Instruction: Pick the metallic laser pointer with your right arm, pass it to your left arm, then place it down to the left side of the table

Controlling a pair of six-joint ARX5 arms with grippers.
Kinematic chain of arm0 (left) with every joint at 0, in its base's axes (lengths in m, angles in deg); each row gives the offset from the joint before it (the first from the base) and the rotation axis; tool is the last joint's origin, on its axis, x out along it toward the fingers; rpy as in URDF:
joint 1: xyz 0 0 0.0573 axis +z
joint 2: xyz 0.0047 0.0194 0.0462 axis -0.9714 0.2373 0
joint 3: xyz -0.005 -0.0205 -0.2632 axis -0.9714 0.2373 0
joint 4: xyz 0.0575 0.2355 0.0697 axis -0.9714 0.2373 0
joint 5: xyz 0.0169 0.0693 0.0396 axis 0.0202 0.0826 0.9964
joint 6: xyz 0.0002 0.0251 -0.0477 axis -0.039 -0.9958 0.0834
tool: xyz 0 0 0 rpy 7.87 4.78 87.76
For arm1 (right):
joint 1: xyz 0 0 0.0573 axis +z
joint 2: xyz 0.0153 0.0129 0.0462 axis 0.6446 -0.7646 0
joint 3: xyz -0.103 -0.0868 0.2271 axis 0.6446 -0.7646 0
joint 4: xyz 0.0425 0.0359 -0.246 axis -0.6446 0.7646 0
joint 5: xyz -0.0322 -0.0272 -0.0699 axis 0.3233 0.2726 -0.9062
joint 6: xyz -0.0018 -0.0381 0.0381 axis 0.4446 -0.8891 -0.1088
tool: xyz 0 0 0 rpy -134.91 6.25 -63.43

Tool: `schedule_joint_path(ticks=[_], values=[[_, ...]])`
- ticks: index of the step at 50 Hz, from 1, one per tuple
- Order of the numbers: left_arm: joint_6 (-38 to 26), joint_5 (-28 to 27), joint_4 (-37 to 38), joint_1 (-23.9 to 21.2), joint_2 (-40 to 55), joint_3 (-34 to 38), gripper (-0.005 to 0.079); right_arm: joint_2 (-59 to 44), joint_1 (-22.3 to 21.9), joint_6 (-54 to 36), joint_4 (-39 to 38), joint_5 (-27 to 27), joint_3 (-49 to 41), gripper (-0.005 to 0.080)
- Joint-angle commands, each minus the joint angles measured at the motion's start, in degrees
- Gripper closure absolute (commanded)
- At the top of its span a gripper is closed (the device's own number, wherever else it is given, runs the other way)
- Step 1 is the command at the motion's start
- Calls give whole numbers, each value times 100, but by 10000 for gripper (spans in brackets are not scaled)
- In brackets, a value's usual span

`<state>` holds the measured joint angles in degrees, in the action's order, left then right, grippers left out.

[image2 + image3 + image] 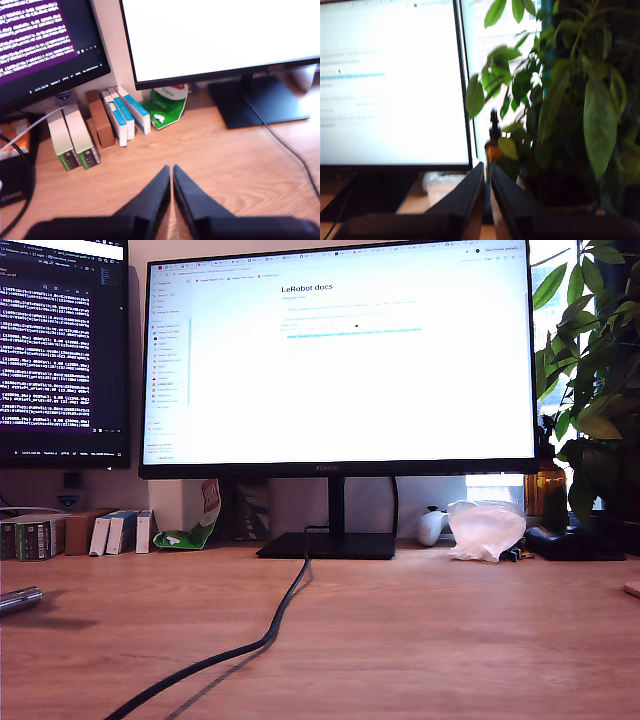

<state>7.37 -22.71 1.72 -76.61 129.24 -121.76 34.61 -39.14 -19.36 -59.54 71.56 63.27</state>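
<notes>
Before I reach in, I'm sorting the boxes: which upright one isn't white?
The brown box, standing between the two green-ended white boxes and the blue-striped white boxes. It is plain brown all over.

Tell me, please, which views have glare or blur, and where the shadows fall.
Exterior view: the large monitor glares white; the black cable casts a soft shadow on the table. First wrist view: same screen overexposed. Second wrist view: the plant is blurred, backlit.
</notes>
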Motion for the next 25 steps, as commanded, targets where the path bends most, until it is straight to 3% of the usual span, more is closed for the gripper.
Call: schedule_joint_path(ticks=[1,11,25], values=[[63,44,-190,0,-140,251,766,201,0,-26,-186,-7,-188,763],[68,275,-483,0,-293,339,766,636,0,-149,-278,-13,-619,763],[363,323,-844,-66,-1054,833,766,1458,0,-39,-981,-13,-1423,763]])
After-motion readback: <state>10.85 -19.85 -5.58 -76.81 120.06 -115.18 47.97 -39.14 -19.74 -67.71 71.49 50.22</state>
